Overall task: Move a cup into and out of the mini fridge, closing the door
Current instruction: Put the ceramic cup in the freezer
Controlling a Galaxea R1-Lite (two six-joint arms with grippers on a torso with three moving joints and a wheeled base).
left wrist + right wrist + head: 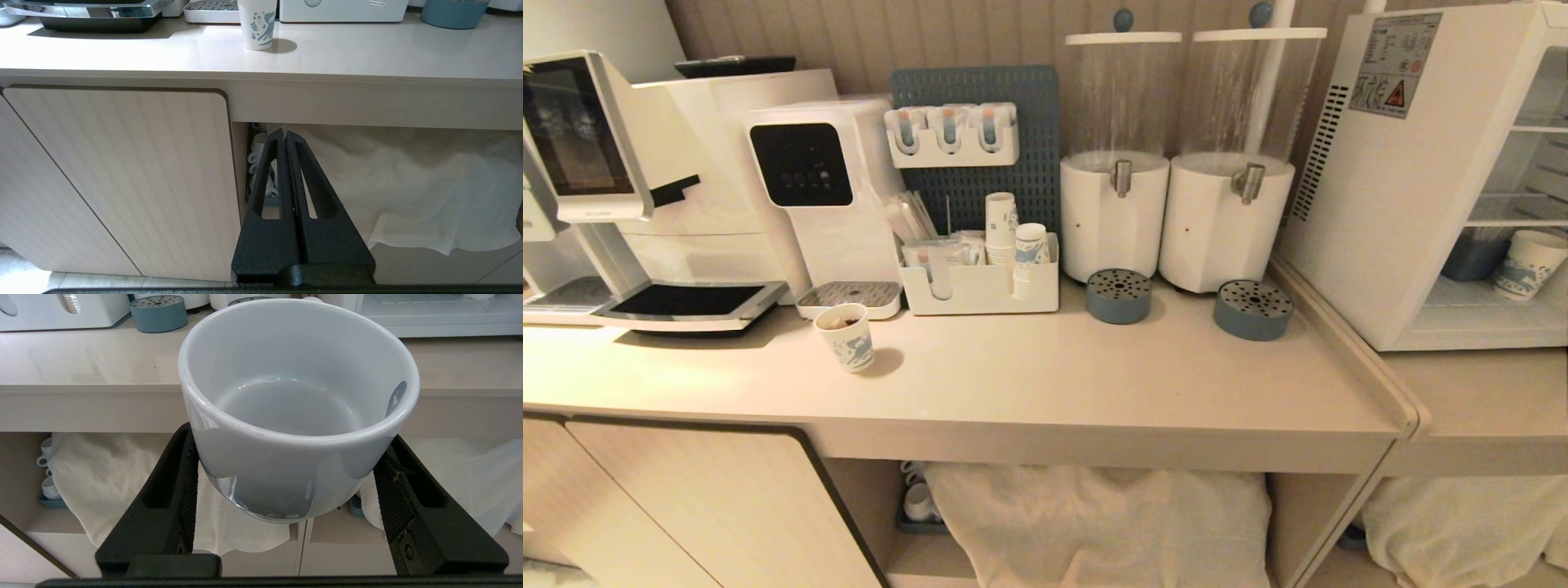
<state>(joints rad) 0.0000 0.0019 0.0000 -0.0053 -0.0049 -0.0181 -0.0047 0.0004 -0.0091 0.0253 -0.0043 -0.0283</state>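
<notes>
My right gripper [286, 465] clamped on cup [298, 408], jaws spread around its lower wall, cup upright, empty, held out in front of counter [81, 367] edge, below counter level. Fridge [1437, 188] on lower counter at my right, interior open to view; paper cup [1529, 263] on its floor. Door not visible. My left gripper [284, 136] pressed together, holding nothing, parked low before cabinet [122, 175]. Another paper cup [846, 336] stands on counter by coffee machine [613, 188].
</notes>
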